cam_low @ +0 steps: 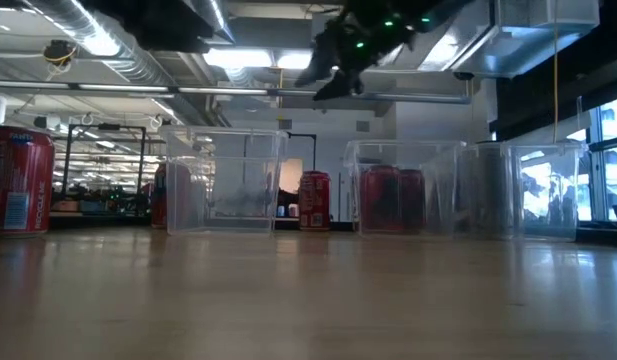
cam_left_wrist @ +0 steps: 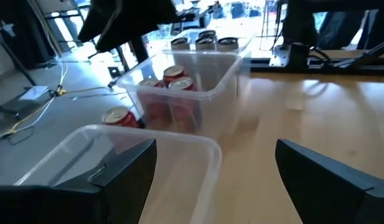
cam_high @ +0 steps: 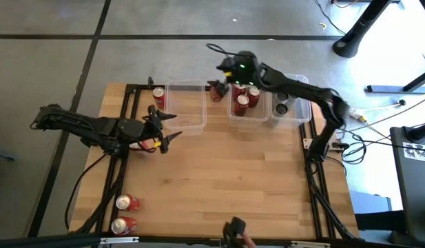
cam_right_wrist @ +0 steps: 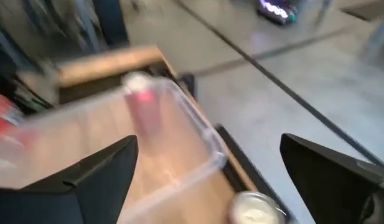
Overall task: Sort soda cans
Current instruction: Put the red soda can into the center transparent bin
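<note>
The right gripper (cam_high: 224,69), jaws spread wide and holding nothing, hangs above the far table edge in the upper centre of the high view, just over a red can (cam_high: 216,93) that stands on the wood between the left bin (cam_high: 185,120) and the middle bin (cam_high: 250,118). The left gripper (cam_high: 165,127), also spread and empty, sits at centre left beside the left bin. Three red cans (cam_high: 247,97) stand inside the middle bin; dark-bodied cans (cam_high: 282,103) occupy the right bin (cam_high: 298,116). Another red can (cam_high: 158,96) stands at the left bin's far left corner, and two more (cam_high: 125,213) stand at lower left. These cans are judged rigid but thin-walled, smooth and liable to slip; weight cannot be read from the pictures. Recommended hold: across the cylindrical body at mid-height, fingers on opposite sides, with moderate force to avoid denting. The standing cans may tip when touched.
</note>
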You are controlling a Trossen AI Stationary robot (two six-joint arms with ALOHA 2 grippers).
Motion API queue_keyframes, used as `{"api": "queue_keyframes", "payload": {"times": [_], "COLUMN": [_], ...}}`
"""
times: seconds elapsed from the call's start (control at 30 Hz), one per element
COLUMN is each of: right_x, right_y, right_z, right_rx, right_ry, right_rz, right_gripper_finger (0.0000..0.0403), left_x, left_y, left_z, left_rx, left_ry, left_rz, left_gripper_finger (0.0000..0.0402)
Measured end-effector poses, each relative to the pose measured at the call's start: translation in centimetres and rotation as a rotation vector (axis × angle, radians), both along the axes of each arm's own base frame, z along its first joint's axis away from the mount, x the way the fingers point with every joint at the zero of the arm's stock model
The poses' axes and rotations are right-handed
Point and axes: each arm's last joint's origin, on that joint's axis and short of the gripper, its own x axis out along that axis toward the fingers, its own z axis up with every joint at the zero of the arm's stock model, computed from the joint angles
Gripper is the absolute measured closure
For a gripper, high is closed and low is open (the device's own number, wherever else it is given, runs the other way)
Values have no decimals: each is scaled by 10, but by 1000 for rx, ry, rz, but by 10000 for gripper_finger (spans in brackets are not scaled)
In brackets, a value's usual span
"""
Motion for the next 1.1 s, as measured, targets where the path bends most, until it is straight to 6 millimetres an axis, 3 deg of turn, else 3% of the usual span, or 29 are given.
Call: {"api": "queue_keyframes", "payload": {"times": [0.23,0.47,0.9,1.1], "right_x": [24,30,41,43], "right_y": [-37,-59,-68,-67], "right_z": [-15,-57,-105,-110], "right_rx": [55,91,140,142], "right_ry": [196,331,451,465], "right_rz": [-81,-84,-61,-55], "right_gripper_finger": [13,13,13,13], "left_x": [-1,-1,-1,-1], "left_y": [2,2,2,2], "left_z": [-3,-3,-3,-4], "left_rx": [-44,-43,-46,-46], "left_ry": [6,7,8,16], "left_rz": [24,24,25,26], "left_gripper_finger": [84,84,84,84]}}
